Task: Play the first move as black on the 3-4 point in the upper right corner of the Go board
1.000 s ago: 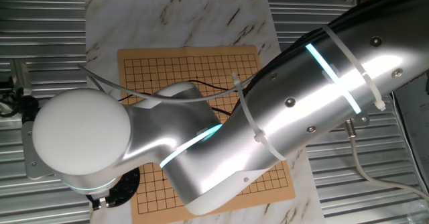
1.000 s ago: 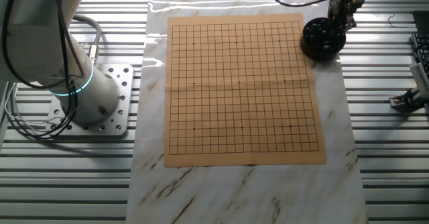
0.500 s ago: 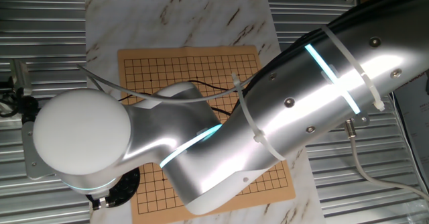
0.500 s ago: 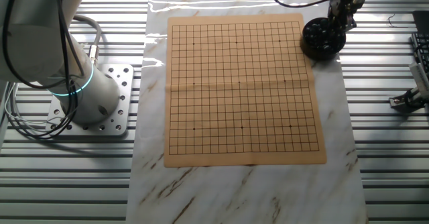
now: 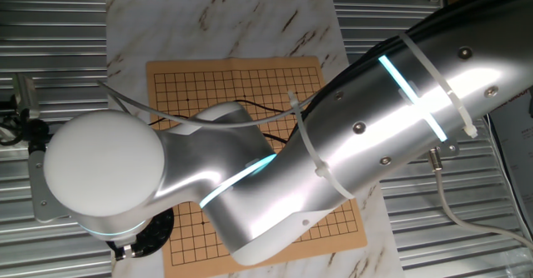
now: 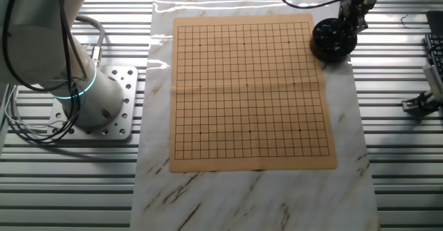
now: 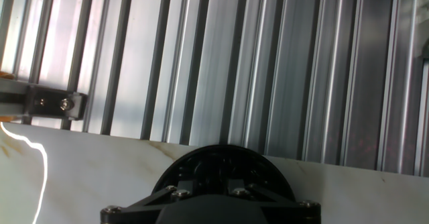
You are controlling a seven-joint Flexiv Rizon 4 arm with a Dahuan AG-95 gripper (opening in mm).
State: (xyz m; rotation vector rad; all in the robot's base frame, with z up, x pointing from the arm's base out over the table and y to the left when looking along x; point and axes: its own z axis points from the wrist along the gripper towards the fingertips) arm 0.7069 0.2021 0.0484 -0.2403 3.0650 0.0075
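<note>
Plainly the arm is at the supply end of the job: the gripper point(image 6: 351, 16) hangs over the round black bowl point(image 6: 333, 40), which sits on the marble sheet point(image 6: 242, 196) just off the Go board point(image 6: 250, 93) at its two o'clock corner. That placing makes sense, since the bowl stands right beside the corner where the move is to be played, so the carry from bowl to point looks short. The black stones point(image 6: 329, 34) lie heaped in the bowl as a dark glossy mass; some single stones can be told apart by their shine. The board itself shows only its grid and star points, with no stone on it, so the first move is not yet played.

In the other fixed view the gripper comes down from twelve o'clock, its dark fingers reaching to the bowl's far rim; whether they touch the stones cannot be told. How far the jaws stand apart, and whether a stone is between them, cannot be told either: the fingers merge with the black bowl. The hand view looks almost straight down, the bowl point(image 7: 224, 177) filling its six o'clock edge with the gripper's own dark body across it, and ribbed bench point(image 7: 268, 63) beyond.

In the one fixed view the silver arm point(image 5: 350, 136) stretches long from two o'clock across the board point(image 5: 225, 86), its round white joint point(image 5: 100, 174) towards eight o'clock, the bowl point(image 5: 148, 235) peeping out beneath
</note>
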